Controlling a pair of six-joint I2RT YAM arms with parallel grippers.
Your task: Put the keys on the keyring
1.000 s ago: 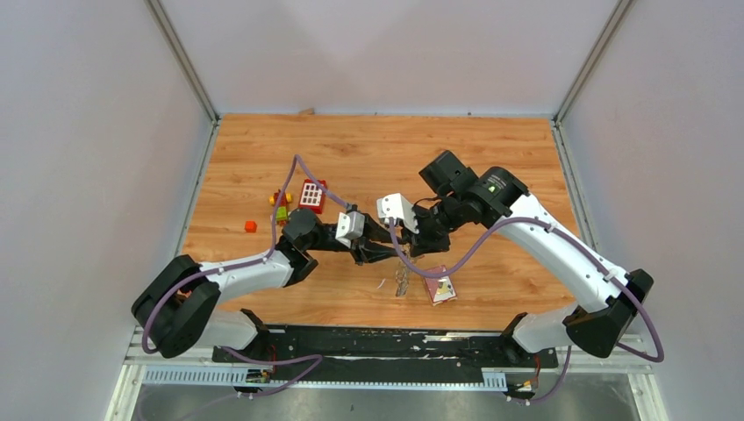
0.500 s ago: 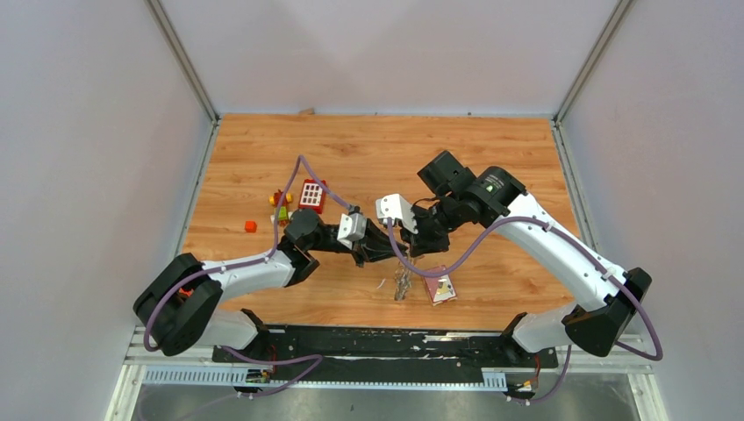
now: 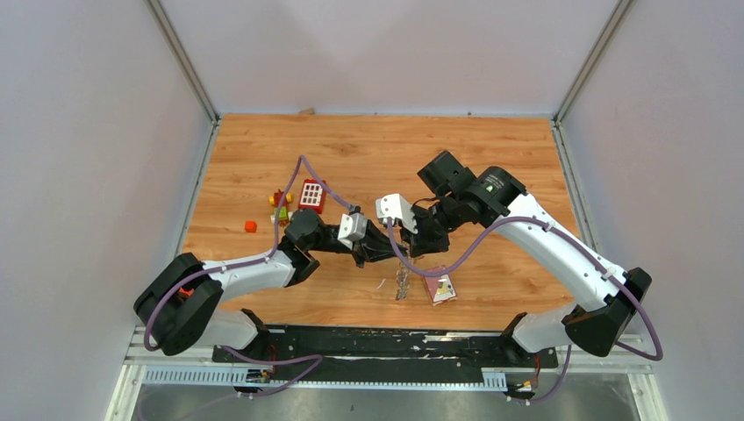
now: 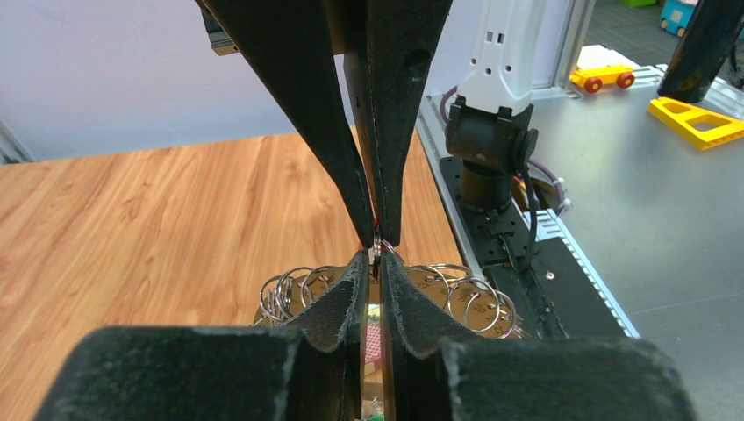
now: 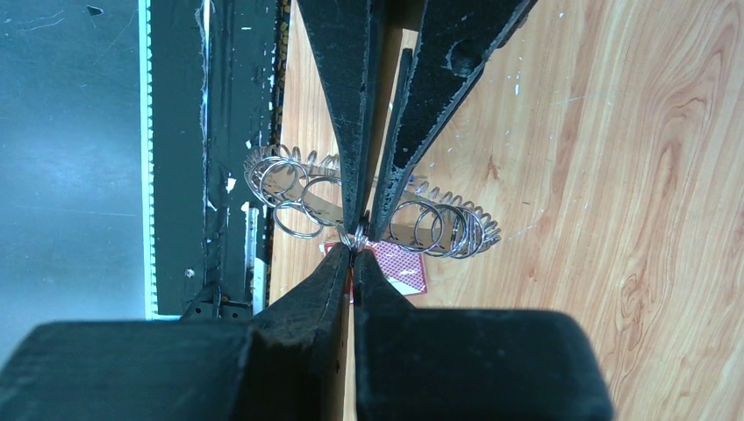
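Observation:
Both grippers meet tip to tip above the table's near middle. In the left wrist view my left gripper (image 4: 375,257) has its jaws drawn in on a thin silvery wire loop. From above, my right gripper (image 4: 375,238) pinches the same loop, and a speck of red shows between its fingers. In the right wrist view the right gripper (image 5: 354,256) is shut on that loop, with the left gripper (image 5: 361,230) opposite it. I cannot make out the keys themselves. The keyring (image 3: 402,282) hangs from the grippers, its silvery fringed rim (image 4: 474,298) (image 5: 443,226) showing.
A maroon card (image 3: 441,289) (image 5: 399,267) lies near the table's front edge. A red block with white squares (image 3: 311,195) and small coloured pieces (image 3: 251,226) sit at the left. The arms' black base rail (image 3: 386,344) runs along the front.
The left gripper's jaws have closed in on the wire loop between the two grippers. Both arms have barely shifted.

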